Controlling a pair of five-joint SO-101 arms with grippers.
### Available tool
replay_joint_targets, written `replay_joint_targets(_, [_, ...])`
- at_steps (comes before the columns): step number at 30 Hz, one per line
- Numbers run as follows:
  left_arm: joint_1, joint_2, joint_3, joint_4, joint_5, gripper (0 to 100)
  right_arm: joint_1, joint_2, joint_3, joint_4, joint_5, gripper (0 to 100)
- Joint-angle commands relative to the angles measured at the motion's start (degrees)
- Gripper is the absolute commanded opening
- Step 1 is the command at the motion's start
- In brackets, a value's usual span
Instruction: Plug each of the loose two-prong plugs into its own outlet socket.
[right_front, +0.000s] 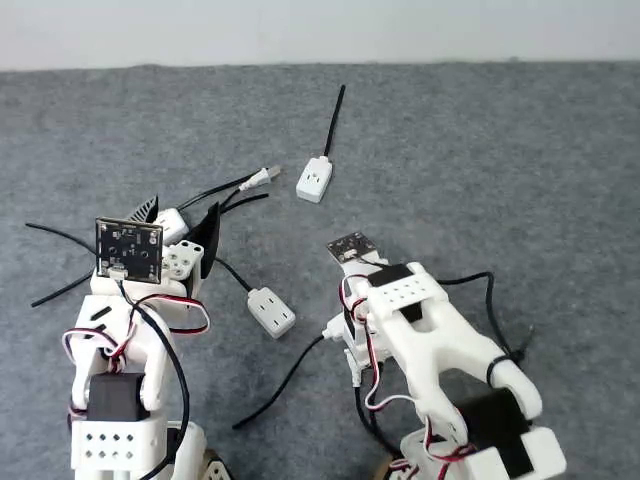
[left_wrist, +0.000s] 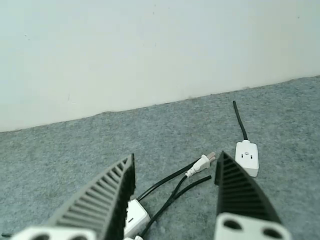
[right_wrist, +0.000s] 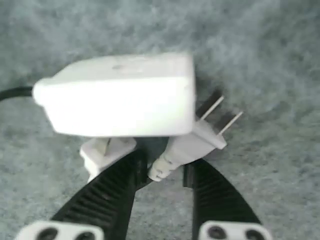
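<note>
The left hand (left_wrist: 176, 157) hangs well above the grey surface (right_front: 500, 160) with its black fingers (left_wrist: 107, 197) spread wide and nothing between them. Just past its tips lies a loose plug (left_wrist: 202, 162), white, its two prongs pointing away from the arm and its black cord (left_wrist: 165, 181) trailing back towards the hand. A little beyond that plug rests the far socket (left_wrist: 246, 157), face up, its own cord running off towards the wall. A small white block (left_wrist: 132, 217) sits right under the left hand; I cannot tell what it is.

The right hand (right_wrist: 165, 162) is closing on the rear end of a second white plug, whose prongs stick out at a slant, clear of the fingers. The near socket (right_front: 270, 310) lies between the two arms, just beside the right hand. From the wrist it looms right next to the second plug, but the prongs are not in it.
</note>
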Motion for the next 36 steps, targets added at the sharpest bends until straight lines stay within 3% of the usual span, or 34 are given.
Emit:
replay_joint_targets(1, [0.3, -0.4, -0.8, -1.7, -0.4, 25, 0.0, 3.1, -1.8, -1.8, -0.4, 1.0])
replay_joint_targets(16, [0.3, -0.4, -0.7, -1.7, -0.4, 25, 0.4, 3.1, -6.2, -3.7, 0.1, 0.9])
replay_joint_targets(23, [0.4, -0.4, -0.7, -1.7, -0.4, 25, 0.4, -1.0, -16.3, 6.7, 0.3, 0.9])
replay_joint_targets(27, [0.4, -0.4, -0.7, -1.7, -0.4, 25, 0.4, -8.4, -21.8, 12.7, 5.4, 0.9])
replay_joint_targets(36, [1.2, -0.4, -0.7, -1.5, -0.4, 25, 0.4, -22.1, -24.3, 19.5, 8.8, 0.9])
